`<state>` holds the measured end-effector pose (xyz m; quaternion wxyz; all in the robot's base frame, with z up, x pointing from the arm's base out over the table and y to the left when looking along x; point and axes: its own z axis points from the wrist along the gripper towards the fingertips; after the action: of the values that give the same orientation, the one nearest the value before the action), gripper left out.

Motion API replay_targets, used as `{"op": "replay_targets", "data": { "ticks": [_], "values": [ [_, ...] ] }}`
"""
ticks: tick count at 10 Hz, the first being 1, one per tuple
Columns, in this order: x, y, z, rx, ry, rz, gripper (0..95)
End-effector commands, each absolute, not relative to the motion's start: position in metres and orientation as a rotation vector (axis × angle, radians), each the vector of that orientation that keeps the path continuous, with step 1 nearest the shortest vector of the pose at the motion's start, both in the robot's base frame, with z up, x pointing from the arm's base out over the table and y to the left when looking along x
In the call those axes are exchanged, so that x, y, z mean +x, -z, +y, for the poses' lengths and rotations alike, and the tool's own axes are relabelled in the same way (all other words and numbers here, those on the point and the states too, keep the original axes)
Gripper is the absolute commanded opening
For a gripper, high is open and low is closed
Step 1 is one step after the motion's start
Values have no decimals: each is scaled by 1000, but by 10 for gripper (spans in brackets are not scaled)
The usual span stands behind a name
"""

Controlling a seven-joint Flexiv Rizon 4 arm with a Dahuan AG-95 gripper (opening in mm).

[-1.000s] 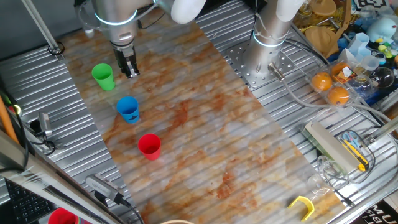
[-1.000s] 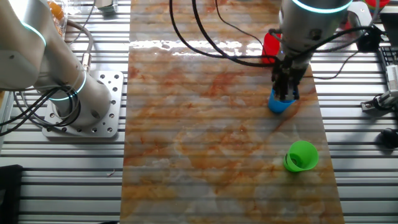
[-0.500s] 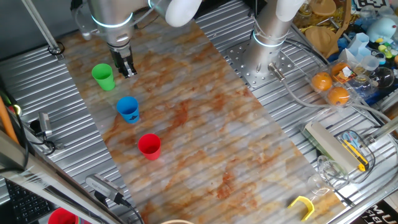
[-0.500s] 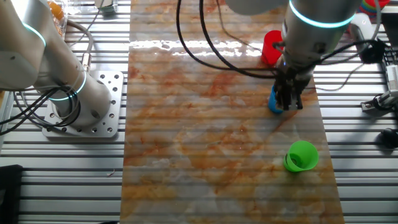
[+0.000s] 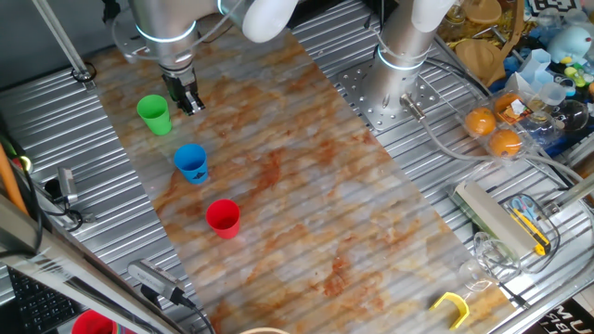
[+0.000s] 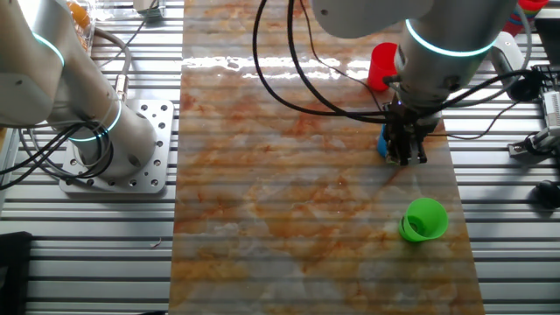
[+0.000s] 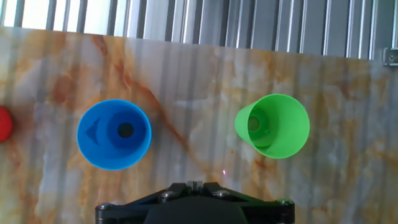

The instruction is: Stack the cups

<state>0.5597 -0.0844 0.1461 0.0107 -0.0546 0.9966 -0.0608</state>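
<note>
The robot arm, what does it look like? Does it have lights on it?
The arm is fat, round and silver-grey, with a glowing blue-green ring around it like a bracelet. Higher up it has a smooth white part. Black cables loop off it. At the tip sits a small black tool with two thin fingers.

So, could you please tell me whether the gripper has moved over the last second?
Yes: the gripper has drifted toward the green cup.
</note>
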Motion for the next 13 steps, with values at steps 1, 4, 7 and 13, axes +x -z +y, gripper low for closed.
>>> {"op": "replay_targets", "data": {
  "ticks": [1, 4, 7, 13],
  "values": [
    [559, -147, -85, -164, 181, 3111, 0],
    [560, -144, -85, -168, 194, 3118, 0],
    [560, -144, -86, -165, 188, 3113, 0],
    [560, -144, -86, -190, 210, 3109, 0]
  ]
}}
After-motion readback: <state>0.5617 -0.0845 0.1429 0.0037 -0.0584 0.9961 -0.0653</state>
